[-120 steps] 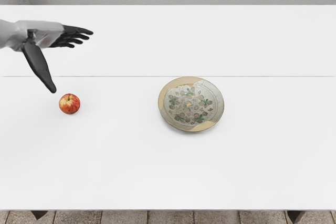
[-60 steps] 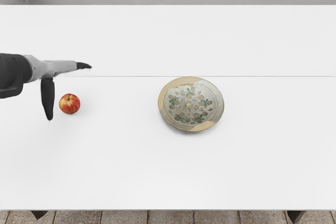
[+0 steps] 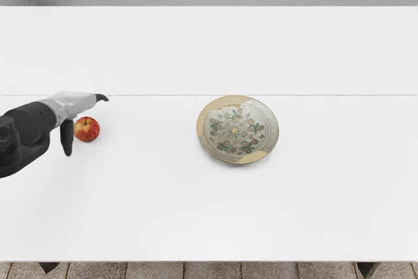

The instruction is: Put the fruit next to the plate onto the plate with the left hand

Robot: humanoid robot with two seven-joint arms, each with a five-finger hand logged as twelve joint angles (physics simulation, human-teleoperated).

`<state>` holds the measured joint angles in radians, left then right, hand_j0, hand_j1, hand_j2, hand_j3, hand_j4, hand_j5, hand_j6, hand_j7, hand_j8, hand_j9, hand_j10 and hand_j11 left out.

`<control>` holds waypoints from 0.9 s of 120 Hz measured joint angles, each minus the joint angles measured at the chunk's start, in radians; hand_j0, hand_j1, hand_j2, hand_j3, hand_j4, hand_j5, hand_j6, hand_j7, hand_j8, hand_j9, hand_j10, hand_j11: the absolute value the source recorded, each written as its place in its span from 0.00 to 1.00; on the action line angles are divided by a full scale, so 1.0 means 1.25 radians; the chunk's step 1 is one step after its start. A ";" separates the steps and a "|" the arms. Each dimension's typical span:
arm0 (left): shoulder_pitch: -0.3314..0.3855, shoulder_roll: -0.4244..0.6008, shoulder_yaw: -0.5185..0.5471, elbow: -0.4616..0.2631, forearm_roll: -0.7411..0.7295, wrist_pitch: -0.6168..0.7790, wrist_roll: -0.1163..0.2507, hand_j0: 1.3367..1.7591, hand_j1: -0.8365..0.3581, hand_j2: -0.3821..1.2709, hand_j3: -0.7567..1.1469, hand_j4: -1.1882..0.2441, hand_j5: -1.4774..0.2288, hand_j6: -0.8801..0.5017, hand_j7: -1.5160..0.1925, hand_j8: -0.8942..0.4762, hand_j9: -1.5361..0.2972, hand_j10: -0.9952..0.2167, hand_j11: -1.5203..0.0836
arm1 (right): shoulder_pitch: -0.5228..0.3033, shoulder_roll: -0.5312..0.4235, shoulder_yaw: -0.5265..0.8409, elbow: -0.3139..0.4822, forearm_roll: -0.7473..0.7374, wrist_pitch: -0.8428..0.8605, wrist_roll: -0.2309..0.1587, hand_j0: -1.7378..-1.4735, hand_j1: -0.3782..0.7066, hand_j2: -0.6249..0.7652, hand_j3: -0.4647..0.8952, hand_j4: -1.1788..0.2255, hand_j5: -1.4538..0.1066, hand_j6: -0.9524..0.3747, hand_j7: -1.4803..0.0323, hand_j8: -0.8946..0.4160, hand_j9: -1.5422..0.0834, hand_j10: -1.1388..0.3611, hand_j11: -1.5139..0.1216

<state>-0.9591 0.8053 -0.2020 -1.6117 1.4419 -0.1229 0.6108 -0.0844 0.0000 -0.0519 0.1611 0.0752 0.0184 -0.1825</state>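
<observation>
Small red-and-yellow apple (image 3: 87, 129) sitting upright on the white desk (image 3: 274, 207), resting toward the left side, lying off the plate and well apart from it, round beige-rimmed plate (image 3: 202, 129) with green floral pattern lying flat near the desk's centre, facing up

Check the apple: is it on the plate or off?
Off. The apple rests on the table, well left of the plate, beside the open left hand.

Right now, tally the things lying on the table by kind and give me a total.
Fruit: 1, a red apple
Plates: 1, a patterned plate
Total: 2
</observation>
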 joint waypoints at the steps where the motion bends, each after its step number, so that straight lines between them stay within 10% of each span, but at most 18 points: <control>1: 0.001 0.000 0.001 0.001 0.002 0.002 0.000 0.76 0.86 0.25 0.40 0.73 0.77 0.54 0.79 0.55 0.75 0.71 0.84 | 0.000 0.000 0.000 0.000 0.000 0.000 0.000 0.30 0.03 0.45 0.34 0.84 0.93 0.72 0.98 0.68 0.95 0.76 0.93; 108: 0.031 -0.058 0.008 0.051 0.042 0.025 0.000 0.76 0.66 0.27 0.40 0.60 0.61 0.39 0.64 0.41 0.60 0.55 0.68 | 0.000 0.000 0.001 -0.001 0.000 0.000 0.000 0.30 0.03 0.45 0.34 0.84 0.93 0.72 0.98 0.68 0.95 0.76 0.93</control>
<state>-0.9204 0.7326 -0.1925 -1.5485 1.4948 -0.0921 0.6109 -0.0844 0.0000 -0.0506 0.1598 0.0752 0.0184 -0.1825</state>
